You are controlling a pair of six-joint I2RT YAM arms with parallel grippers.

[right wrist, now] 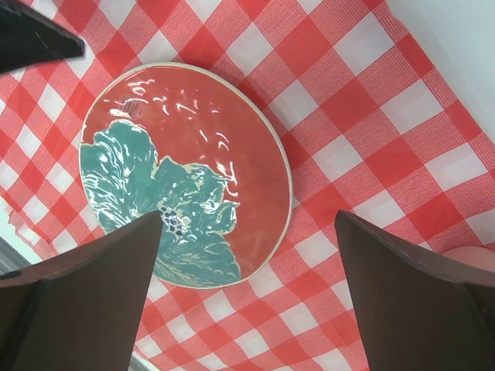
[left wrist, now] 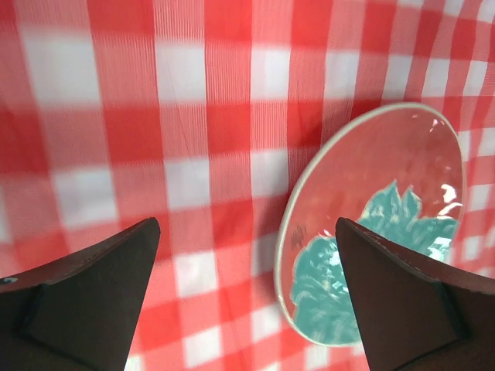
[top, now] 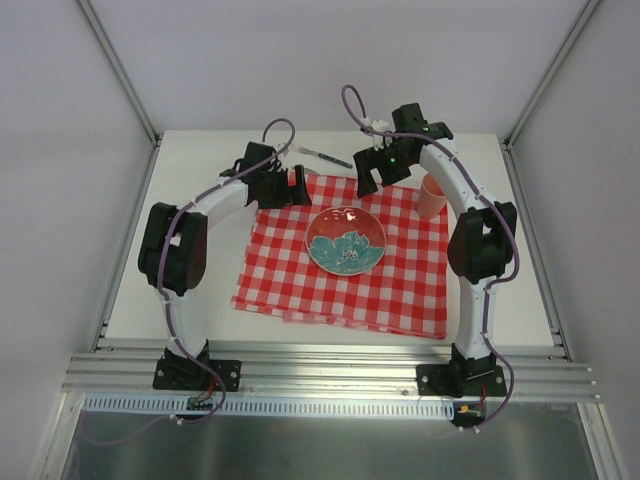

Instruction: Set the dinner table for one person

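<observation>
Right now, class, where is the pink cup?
In the top view, the pink cup stands at the far right corner of the checked cloth, right of the plate, close beside the right arm.

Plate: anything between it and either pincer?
Nothing visible. The plate lies bare on the checked cloth; the left pincer and right pincer hang open over the cloth, each wrist view showing the plate unobstructed. The cup stands aside, at the cloth's right edge.

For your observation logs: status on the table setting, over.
Left gripper, right gripper open, empty. Plate on checked cloth on dinner table; cup at cloth's edge; utensil beyond it. Nothing blocking.
</observation>
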